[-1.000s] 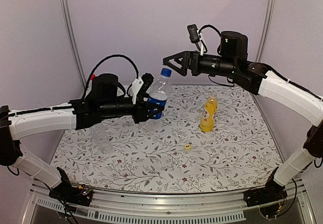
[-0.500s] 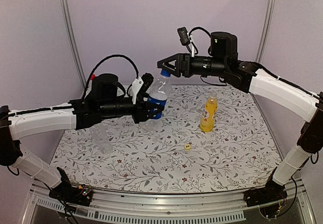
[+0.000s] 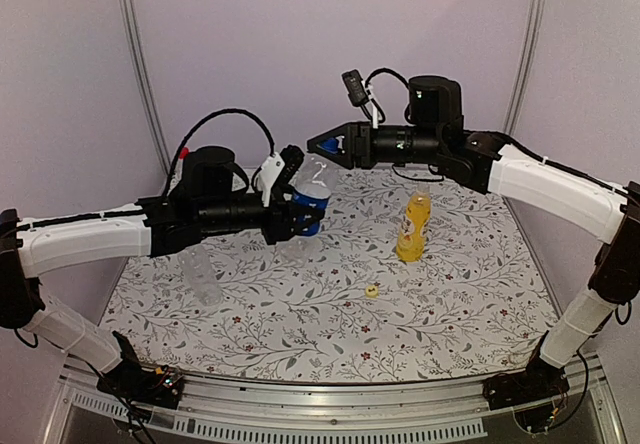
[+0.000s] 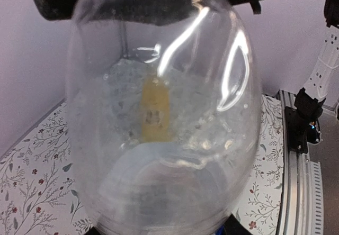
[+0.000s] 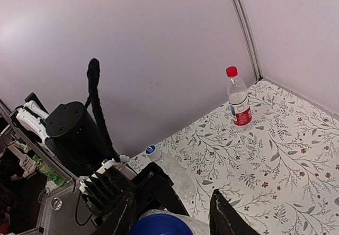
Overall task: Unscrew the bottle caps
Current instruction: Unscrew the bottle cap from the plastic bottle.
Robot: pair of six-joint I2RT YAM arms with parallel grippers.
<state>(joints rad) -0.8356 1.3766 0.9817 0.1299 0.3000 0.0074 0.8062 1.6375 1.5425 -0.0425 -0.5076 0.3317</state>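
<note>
The left gripper (image 3: 300, 216) pinches the blue-labelled bottle (image 3: 316, 179) around its middle, upright, toward 11 o'clock of the table (image 3: 450, 304). Its cap (image 5: 159, 226) lies between the right gripper's (image 3: 322, 147) fingers (image 5: 225, 219), flanked at 6 and 12 o'clock. I cannot tell whether they press it.
</note>
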